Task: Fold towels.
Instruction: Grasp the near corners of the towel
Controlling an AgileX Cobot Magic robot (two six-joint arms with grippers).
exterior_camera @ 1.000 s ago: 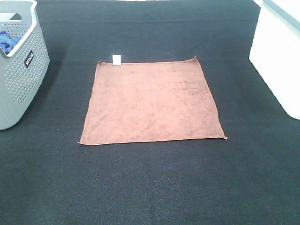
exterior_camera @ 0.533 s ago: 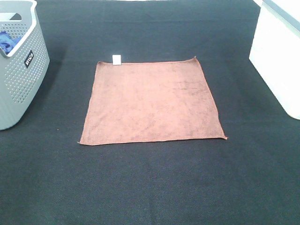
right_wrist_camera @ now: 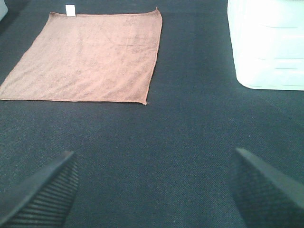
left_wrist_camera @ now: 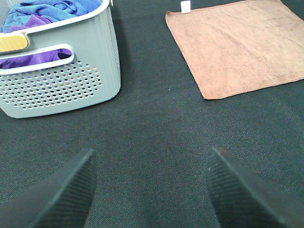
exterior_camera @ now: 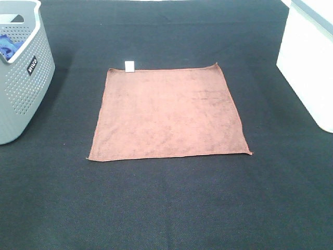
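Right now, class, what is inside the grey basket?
Blue cloth and purple cloth lie bunched inside the grey basket. Whatever lies beneath them is covered.

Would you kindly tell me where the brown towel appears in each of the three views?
Exterior high: brown towel flat at centre.
Left wrist: beyond the left gripper, beside the grey basket.
Right wrist: beyond the right gripper, beside the white bin.
Shared landmark: its white tag.

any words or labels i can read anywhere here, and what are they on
On the grey basket, a black label: white lettering, tilted, too blurred to read.
On the brown towel's far edge, a white tag: no print can be made out.
Nothing else shows text.
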